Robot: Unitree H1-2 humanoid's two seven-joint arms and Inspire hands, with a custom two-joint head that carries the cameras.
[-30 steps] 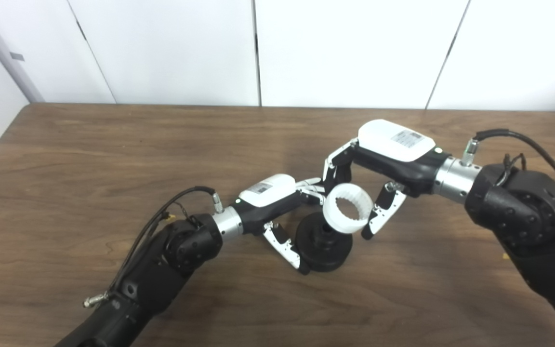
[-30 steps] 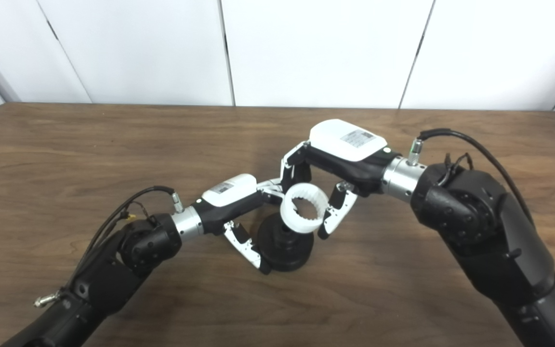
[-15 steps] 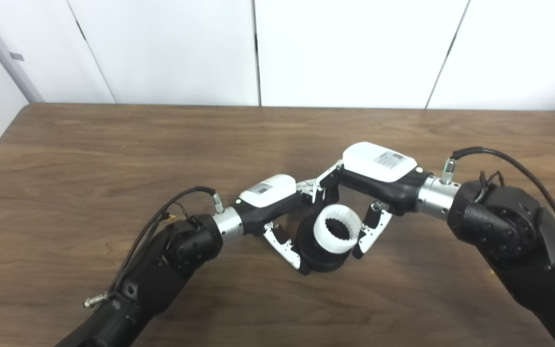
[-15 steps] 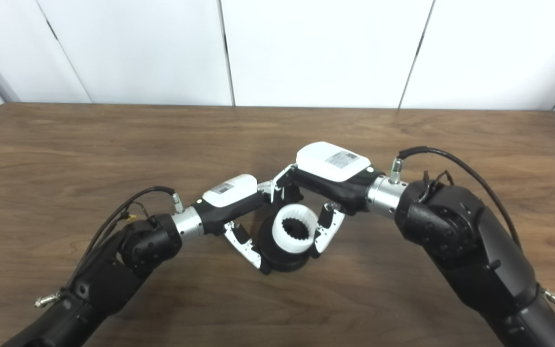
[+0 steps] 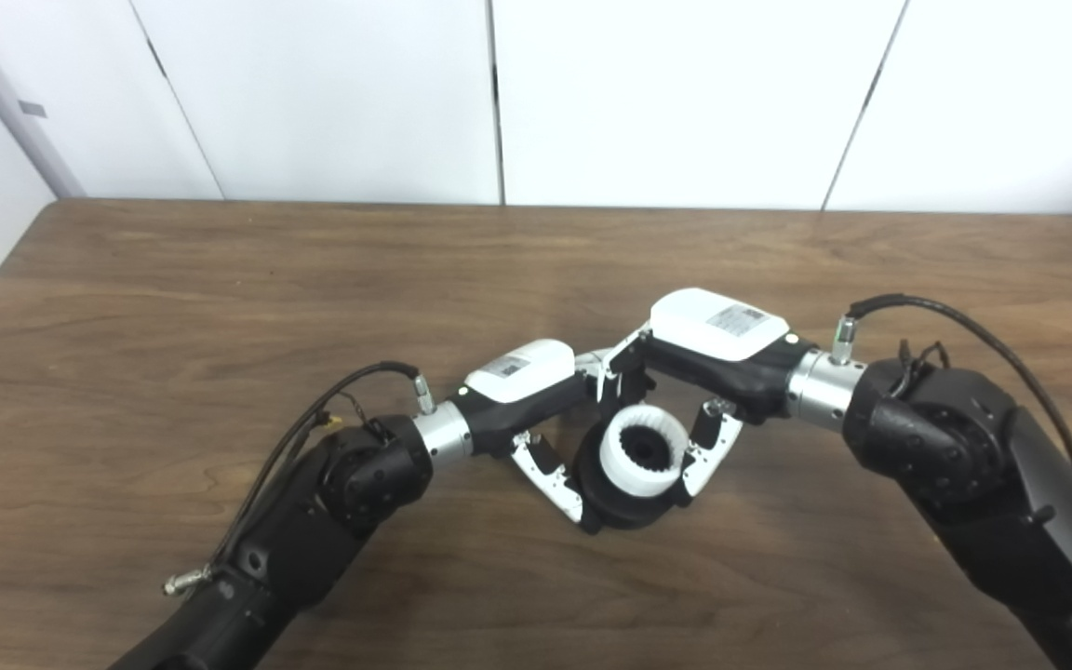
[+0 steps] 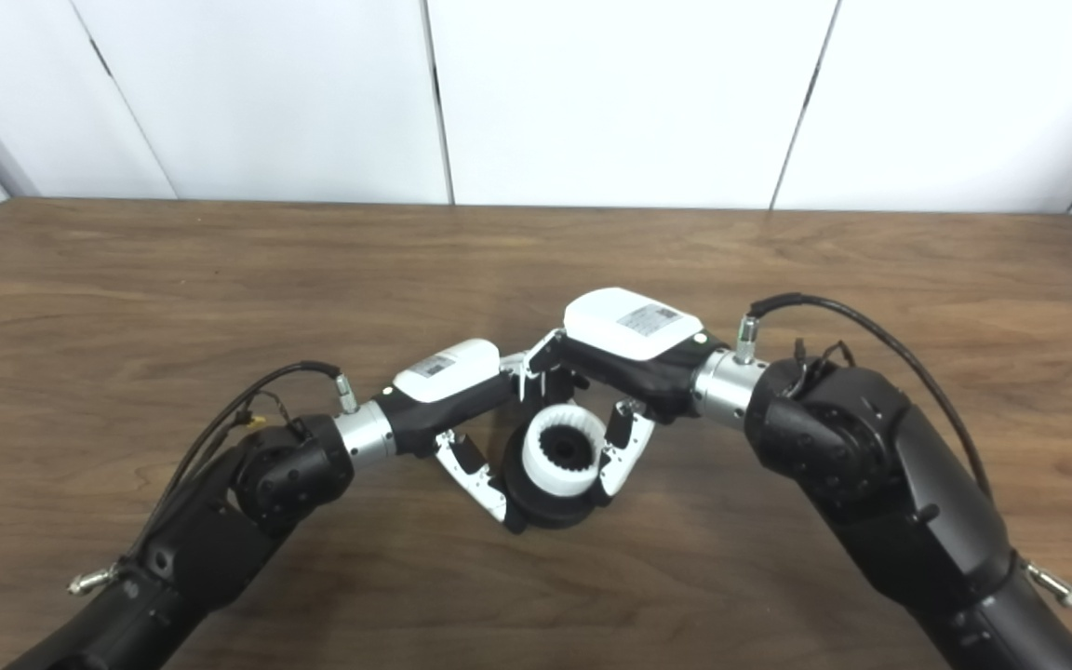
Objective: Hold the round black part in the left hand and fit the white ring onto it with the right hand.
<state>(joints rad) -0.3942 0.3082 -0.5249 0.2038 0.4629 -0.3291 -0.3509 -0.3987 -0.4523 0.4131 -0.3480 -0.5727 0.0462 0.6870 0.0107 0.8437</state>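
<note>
Both hands (image 5: 592,409) crowd black part (image 5: 624,507); table (image 5: 220,279) around seemingly open.

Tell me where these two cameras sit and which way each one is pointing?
Left eye view: on the robot's head, looking down and forward at the wooden table; both arms enter from the bottom, left hand and right hand meeting mid-table.
Right eye view: same head, slightly to the side, same downward look; the table's far right corner shows.
Shared: the white ring sitting on the round black part, both hands around them, white wall panels behind.
</note>
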